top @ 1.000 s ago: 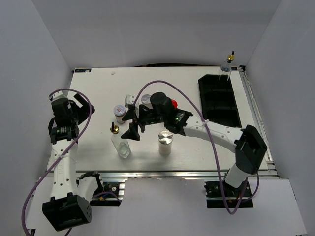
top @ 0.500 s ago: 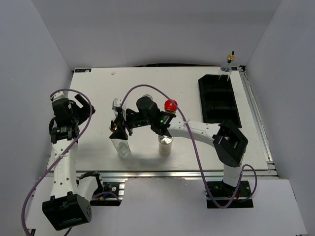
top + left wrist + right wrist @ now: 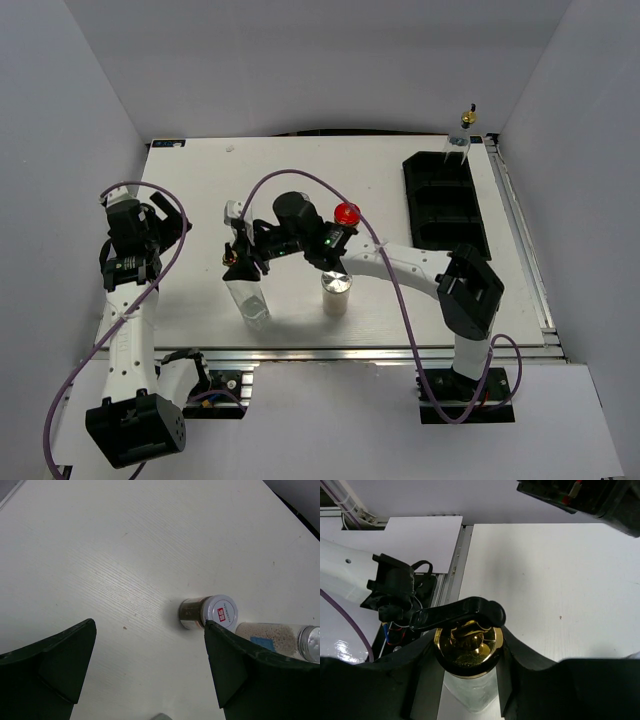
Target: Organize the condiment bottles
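Nearest the arm bases, the near glass bottle [image 3: 248, 298] is held at a tilt, left of centre. Its glass is clear, and whether it holds anything cannot be told. The right fingers [image 3: 417, 675] are clenched on either side of its gold pourer top [image 3: 468, 642]. To its right, well apart, stands the silver-capped shaker [image 3: 336, 291], white-bodied, its contents unseen.

At the left edge, the left fingers [image 3: 60, 665] are spread wide and released, holding nothing above bare surface. Beyond them, in the left wrist view, a small jar [image 3: 207, 613] with a red-and-white lid holds dark brownish matter. Just beside it is the blue-labelled shaker [image 3: 272, 636], filled with pale granules.

The right arm [image 3: 400, 265] reaches across the middle of the surface and hides these two containers from overhead. Just beyond the arm shows the red-lidded jar [image 3: 347, 213]. A purple cable [image 3: 300, 178] arches over the arm.

Farthest, at the right, lies the black tray [image 3: 445, 215]. The second glass bottle [image 3: 458, 148] stands upright at its far end.
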